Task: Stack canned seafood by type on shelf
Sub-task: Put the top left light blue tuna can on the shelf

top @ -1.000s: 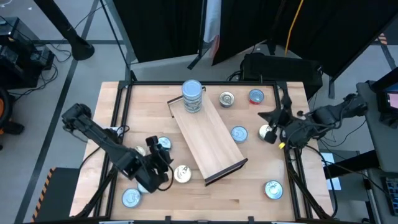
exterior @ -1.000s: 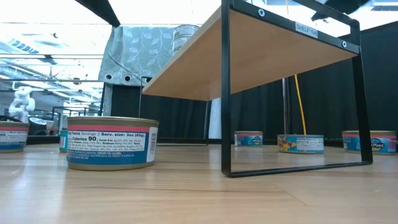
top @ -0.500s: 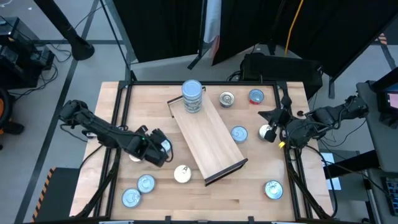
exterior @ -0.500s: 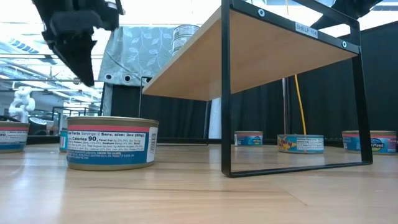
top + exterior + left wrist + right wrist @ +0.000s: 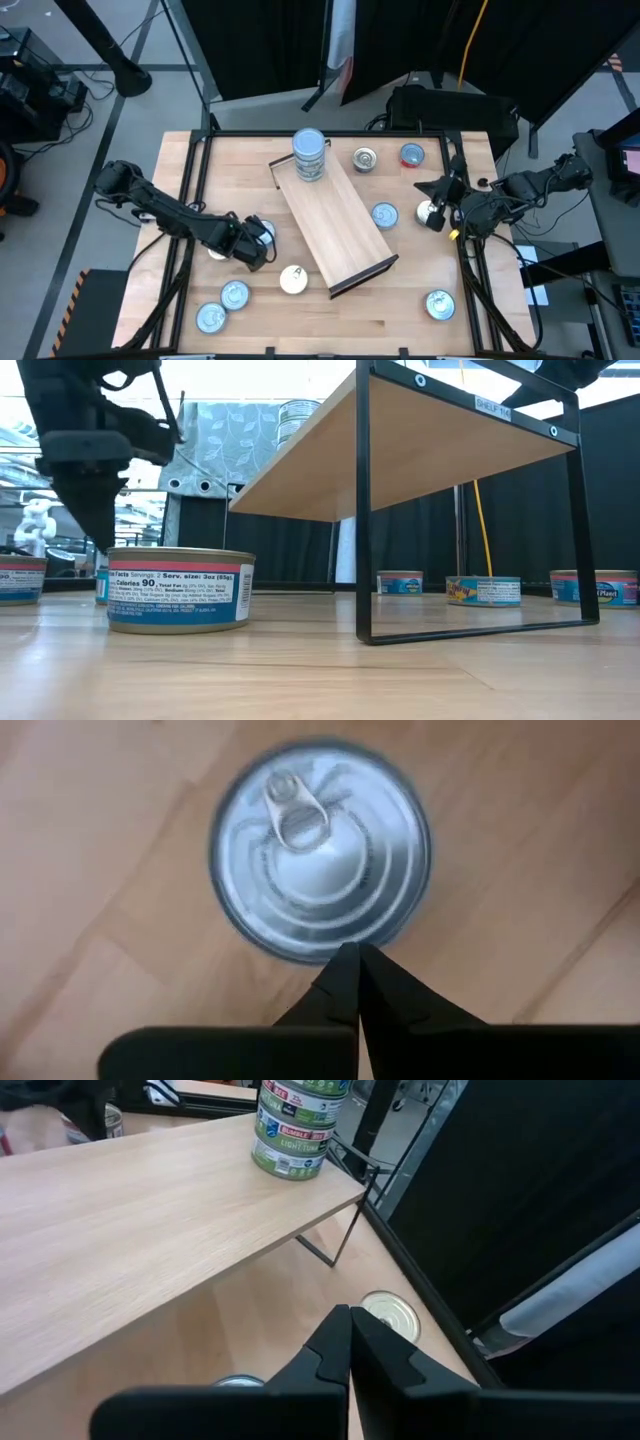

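Our left gripper (image 5: 252, 245) sits low over the table's left side with its fingers (image 5: 350, 982) pressed together and nothing between them; their tips meet just at the rim of a blue-topped can (image 5: 320, 850), pull tab up, so we hold no can — the jaws are closed beside it, not around it. From above, that can (image 5: 262, 232) lies just beside the gripper, near the shelf's left edge. We judge that a grasp here calls for open jaws straddling the rim, so the closed fingers look like a miss or a nudge rather than a hold. Outward from there, a cream-topped can (image 5: 293, 280) lies near the shelf's near end, and two blue ones (image 5: 234, 295) (image 5: 210, 318) sit toward the near-left corner. The shelf (image 5: 340, 225) runs slantwise across the middle of the table on thin dark legs, and a stack (image 5: 309, 155) of cans stands at its far end — the only cans on it, so most of the sorting is undone. Our right gripper (image 5: 440, 203) waits at the table's right edge, fingers shut and empty, with a silver can (image 5: 390, 1315) on the table just ahead of it. More cans lie loose right of the shelf, among them a blue one (image 5: 384, 214) close alongside it.
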